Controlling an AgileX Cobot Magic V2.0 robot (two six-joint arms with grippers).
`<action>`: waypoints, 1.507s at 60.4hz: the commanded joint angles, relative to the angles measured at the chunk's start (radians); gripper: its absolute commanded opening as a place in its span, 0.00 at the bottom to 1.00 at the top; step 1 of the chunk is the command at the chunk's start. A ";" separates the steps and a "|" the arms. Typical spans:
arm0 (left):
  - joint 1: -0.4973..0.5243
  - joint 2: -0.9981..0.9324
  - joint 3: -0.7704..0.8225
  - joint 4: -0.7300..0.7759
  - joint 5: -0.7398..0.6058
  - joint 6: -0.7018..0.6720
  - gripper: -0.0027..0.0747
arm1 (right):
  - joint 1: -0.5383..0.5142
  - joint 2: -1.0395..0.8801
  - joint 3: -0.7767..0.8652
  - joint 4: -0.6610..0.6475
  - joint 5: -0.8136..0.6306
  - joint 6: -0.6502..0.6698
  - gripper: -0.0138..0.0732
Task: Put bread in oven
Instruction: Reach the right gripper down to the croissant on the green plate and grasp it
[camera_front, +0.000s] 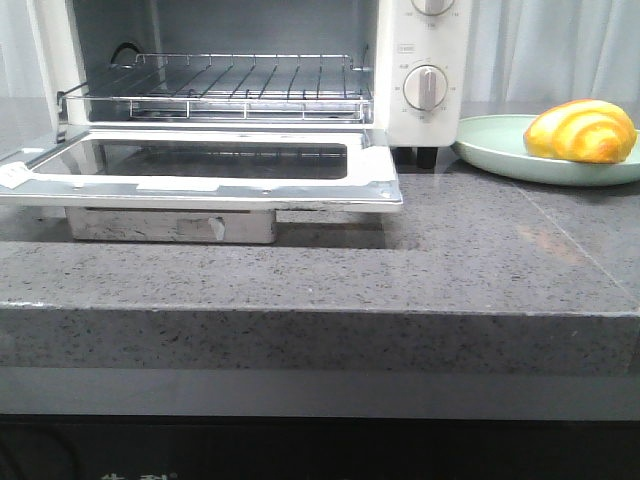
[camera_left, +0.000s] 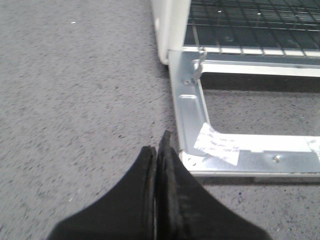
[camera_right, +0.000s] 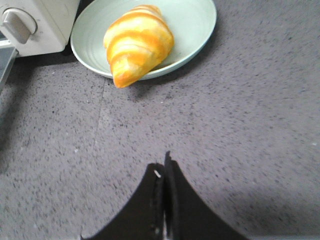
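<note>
The bread (camera_front: 582, 131), a glossy golden-yellow roll with orange-brown stripes, lies on a pale green plate (camera_front: 500, 158) at the right; it also shows in the right wrist view (camera_right: 136, 44). The white oven (camera_front: 420, 60) stands at the back left with its glass door (camera_front: 200, 175) folded down flat and its wire rack (camera_front: 230, 85) bare. My right gripper (camera_right: 162, 167) is shut and empty, over the counter short of the plate. My left gripper (camera_left: 158, 145) is shut and empty, beside the door's left corner (camera_left: 192, 155). Neither gripper shows in the front view.
The grey speckled counter (camera_front: 450, 260) ends in a front edge (camera_front: 320, 312). The oven's dials (camera_front: 425, 88) face forward beside the plate. The open door overhangs the counter in front of the oven. A white curtain hangs behind.
</note>
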 joint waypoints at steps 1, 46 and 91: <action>0.011 -0.058 -0.003 -0.017 -0.090 -0.010 0.01 | -0.006 0.115 -0.092 0.031 -0.093 0.017 0.10; 0.011 -0.128 0.003 -0.016 -0.037 -0.010 0.01 | -0.020 0.785 -0.567 0.312 -0.156 0.017 0.84; 0.011 -0.128 0.003 -0.016 -0.038 -0.010 0.01 | -0.035 0.852 -0.574 0.308 -0.086 0.007 0.68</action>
